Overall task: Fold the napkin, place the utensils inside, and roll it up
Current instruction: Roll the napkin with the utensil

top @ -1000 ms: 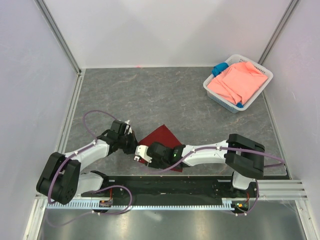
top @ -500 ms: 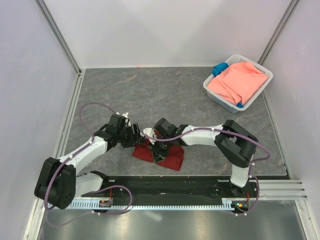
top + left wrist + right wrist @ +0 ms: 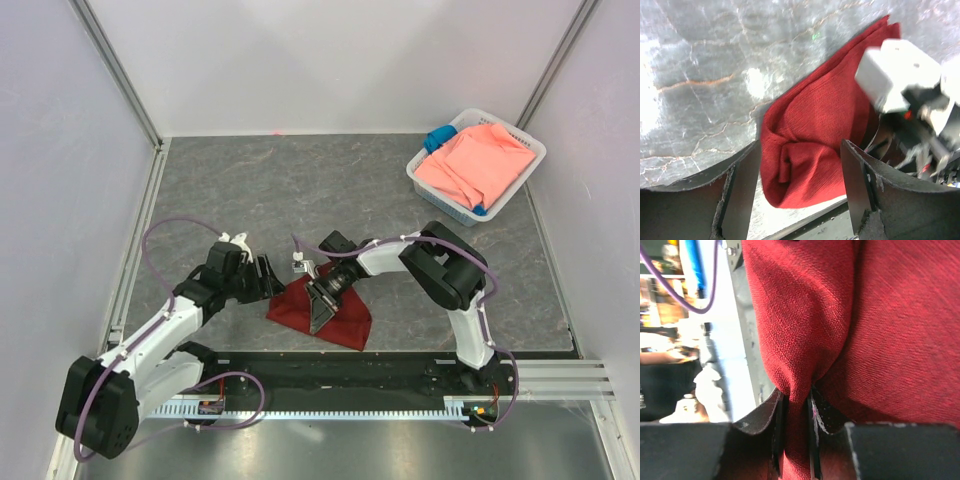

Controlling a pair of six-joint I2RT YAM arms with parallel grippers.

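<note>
The left claw (image 3: 270, 283) stands spread beside the bunched end of the napkin (image 3: 810, 130), a light, limp cloth on the tabletop (image 3: 300, 190), best taken at a corner or edge fold. The right claw (image 3: 796, 407) pinches a raised fold of it. A second ago the napkin lay flat, and the left claw was pressed together.

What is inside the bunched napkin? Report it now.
Only red cloth shows: the napkin is folded over itself, a ridge pinched between the right fingers. No utensils are visible; the fold's interior is covered.
</note>
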